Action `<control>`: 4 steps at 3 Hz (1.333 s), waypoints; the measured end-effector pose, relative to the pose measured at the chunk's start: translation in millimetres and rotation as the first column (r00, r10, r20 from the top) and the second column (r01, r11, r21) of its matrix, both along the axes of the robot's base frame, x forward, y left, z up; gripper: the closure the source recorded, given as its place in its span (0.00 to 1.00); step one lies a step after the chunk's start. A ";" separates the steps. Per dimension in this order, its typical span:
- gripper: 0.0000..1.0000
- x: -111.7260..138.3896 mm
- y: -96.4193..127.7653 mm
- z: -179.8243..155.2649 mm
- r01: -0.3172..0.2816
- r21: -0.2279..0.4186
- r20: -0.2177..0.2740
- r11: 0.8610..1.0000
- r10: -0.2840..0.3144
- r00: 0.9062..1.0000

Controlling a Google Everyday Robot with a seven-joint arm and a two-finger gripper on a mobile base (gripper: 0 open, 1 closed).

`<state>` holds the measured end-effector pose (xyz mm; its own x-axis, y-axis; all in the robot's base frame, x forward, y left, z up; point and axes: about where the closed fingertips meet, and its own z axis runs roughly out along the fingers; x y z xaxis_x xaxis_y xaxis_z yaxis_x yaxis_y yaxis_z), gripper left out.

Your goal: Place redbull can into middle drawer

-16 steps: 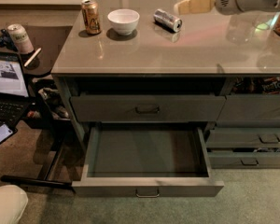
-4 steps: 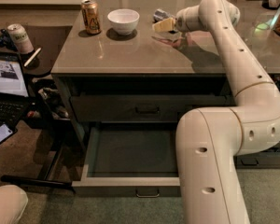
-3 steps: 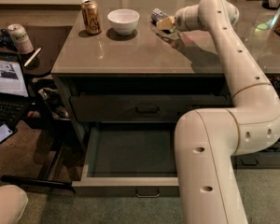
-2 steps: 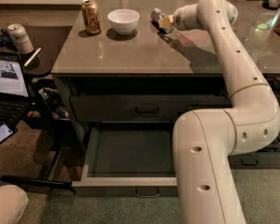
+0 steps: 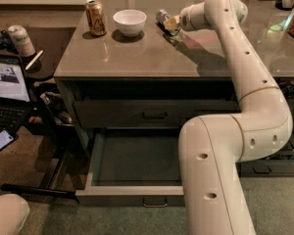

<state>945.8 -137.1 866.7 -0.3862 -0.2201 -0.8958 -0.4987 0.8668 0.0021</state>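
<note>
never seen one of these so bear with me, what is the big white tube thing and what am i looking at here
The white tube is a robot arm, the single arm of a mobile robot. There is only one camera view; it looks down on a grey counter, and where it is mounted is not clear. The arm ends in a gripper, which is at the slim silver redbull can on the counter. It has just closed around the can. A white bowl and a gold-brown can also stand there. Below, the lower left drawer is pulled open.
</note>
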 end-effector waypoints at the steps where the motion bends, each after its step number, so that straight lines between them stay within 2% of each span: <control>1: 1.00 -8.2 -0.9 2.7 -0.026 -0.006 -0.011 1.000 0.026 1.000; 2: 1.00 -23.4 -24.9 15.4 -0.046 0.008 0.002 0.999 0.046 0.999; 4: 1.00 -71.8 -94.6 32.2 -0.115 0.047 0.042 0.992 0.113 0.993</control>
